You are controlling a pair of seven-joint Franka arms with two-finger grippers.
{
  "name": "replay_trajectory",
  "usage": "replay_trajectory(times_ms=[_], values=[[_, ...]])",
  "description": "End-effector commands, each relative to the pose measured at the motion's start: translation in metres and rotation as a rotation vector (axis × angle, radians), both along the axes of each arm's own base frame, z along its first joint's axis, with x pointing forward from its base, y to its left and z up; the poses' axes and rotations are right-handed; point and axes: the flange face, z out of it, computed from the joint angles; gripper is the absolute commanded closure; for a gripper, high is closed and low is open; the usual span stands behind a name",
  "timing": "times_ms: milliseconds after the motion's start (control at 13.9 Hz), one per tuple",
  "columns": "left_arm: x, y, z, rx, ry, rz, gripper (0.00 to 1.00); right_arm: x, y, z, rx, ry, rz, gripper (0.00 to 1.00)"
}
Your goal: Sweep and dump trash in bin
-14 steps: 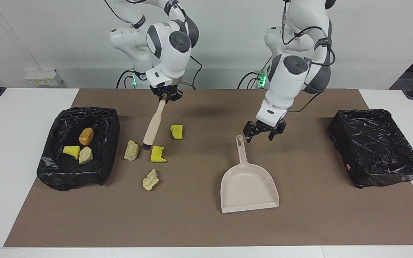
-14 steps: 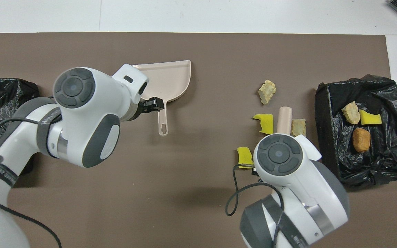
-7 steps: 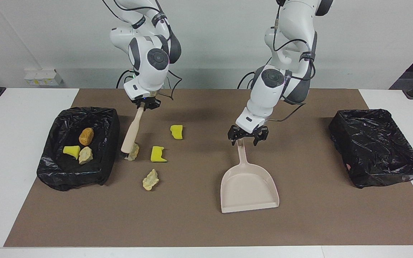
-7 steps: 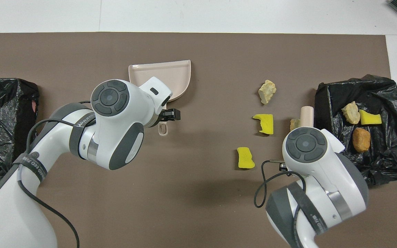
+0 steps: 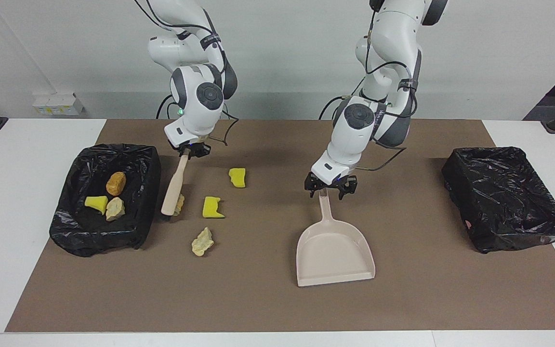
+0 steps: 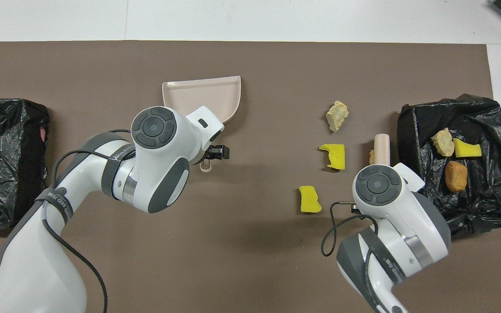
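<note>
White walls back a white table [image 5: 27,202] laid with a brown mat [image 5: 258,299], where two robot arms work a cleanup. The right end effector [image 5: 189,151], pressed tight on the handle of a wooden brush [image 5: 173,185], has swung from the middle of the scattered trash toward the black-lined bin [image 5: 68,236] at the right arm's end, and the bristles now sit against a beige lump [image 5: 179,204] just beside the bin's wall. The left end effector [image 5: 329,187], fingers spread, has dropped from beside the beige dustpan [image 5: 334,255] to straddle the tip of its handle, though it has not closed. That suggests pickup of the pan is the next step, with sweeping ready to follow.

Four scraps remain on the mat: that lump, a yellow sponge piece [image 5: 212,207], another nearer the robots, and a pale lump [image 5: 202,242] farther from them. Three more [image 5: 106,198] already lie in the bin; a second lined bin [image 5: 506,197] sits at the left arm's end.

From overhead, the right arm's wrist hides most of the brush [image 6: 381,148] and nearly all of the lump [image 6: 371,155]; only the facing view shows bristles meeting it and the left end effector's height at the handle.
</note>
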Motion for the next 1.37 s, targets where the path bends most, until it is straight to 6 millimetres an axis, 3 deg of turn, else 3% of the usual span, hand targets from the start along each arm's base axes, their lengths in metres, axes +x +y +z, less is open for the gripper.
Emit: replay_trajectory(times_ms=[0, 72, 288, 361, 505, 649, 793, 1082, 1298], values=[[0.002, -0.001, -0.003, 0.012, -0.021, -0.017, 0.0, 0.014, 0.012, -0.002, 0.023, -0.007, 0.028, 1.0], [0.004, -0.001, 0.0, 0.019, -0.022, -0.023, 0.01, 0.019, 0.018, 0.0, 0.047, -0.007, 0.019, 1.0], [0.006, 0.0, 0.004, 0.051, 0.0, -0.037, 0.9, 0.03, 0.046, 0.008, 0.092, -0.022, 0.044, 1.0], [0.009, 0.0, 0.006, 0.077, -0.012, -0.055, 1.0, 0.035, 0.05, 0.01, 0.102, -0.027, 0.046, 1.0], [0.01, -0.002, 0.008, 0.072, -0.027, -0.058, 1.0, 0.037, 0.069, 0.014, 0.154, -0.023, 0.038, 1.0], [0.009, 0.003, 0.007, 0.082, -0.02, -0.078, 1.0, 0.045, 0.076, 0.018, 0.167, -0.033, 0.044, 1.0], [0.003, 0.008, 0.02, 0.095, -0.015, -0.192, 1.0, 0.053, 0.078, 0.02, 0.177, -0.038, 0.047, 1.0], [-0.026, 0.032, 0.05, 0.131, 0.01, -0.322, 1.0, 0.059, 0.08, 0.023, 0.185, -0.045, 0.05, 1.0], [-0.057, 0.058, 0.071, 0.151, -0.012, -0.548, 1.0, 0.063, 0.081, 0.026, 0.189, -0.052, 0.05, 1.0]])
